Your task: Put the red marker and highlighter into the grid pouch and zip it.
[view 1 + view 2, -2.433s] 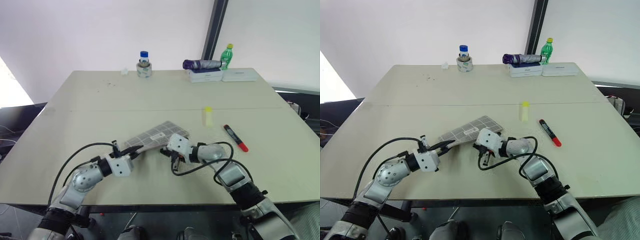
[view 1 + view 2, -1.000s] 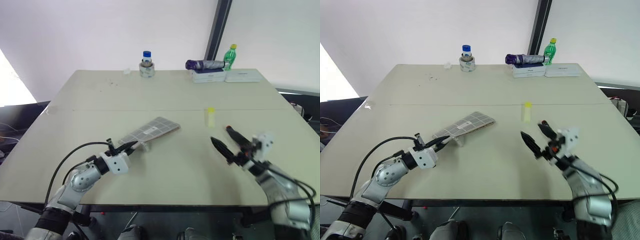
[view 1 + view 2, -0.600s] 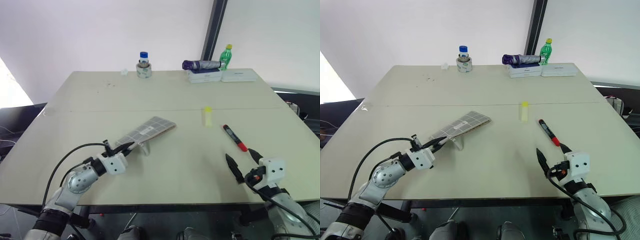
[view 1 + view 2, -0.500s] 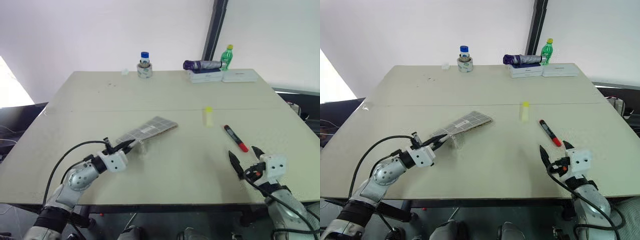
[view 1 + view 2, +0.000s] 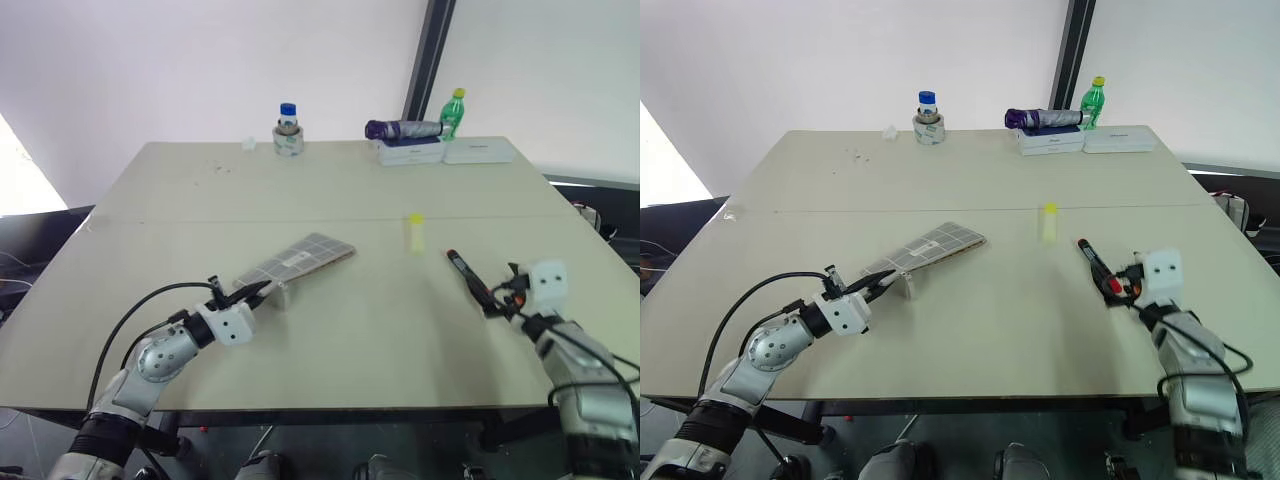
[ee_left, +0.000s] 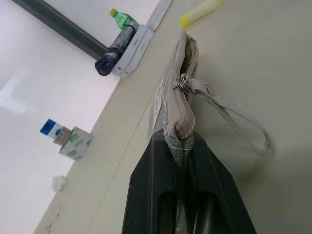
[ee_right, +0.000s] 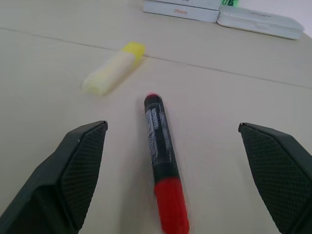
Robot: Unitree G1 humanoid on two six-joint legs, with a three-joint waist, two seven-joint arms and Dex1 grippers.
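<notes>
The left claw (image 5: 252, 296), pressed together, clamps one end of the grid pouch (image 5: 300, 260), whose white centre label is too small to read. The right claw (image 7: 173, 170), spread wide, flanks the red marker (image 7: 162, 156) lying on the surface (image 5: 330, 190); the highlighter (image 5: 415, 231) rests nearby.

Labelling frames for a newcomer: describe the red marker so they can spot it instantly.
On the wide beige table, look toward the robot's right side, where the open right gripper straddles a slim pen. That is the red marker, lying flat with a black barrel and red cap. The stubby pale highlighter with a yellow cap beyond it is shorter and has no black.
</notes>
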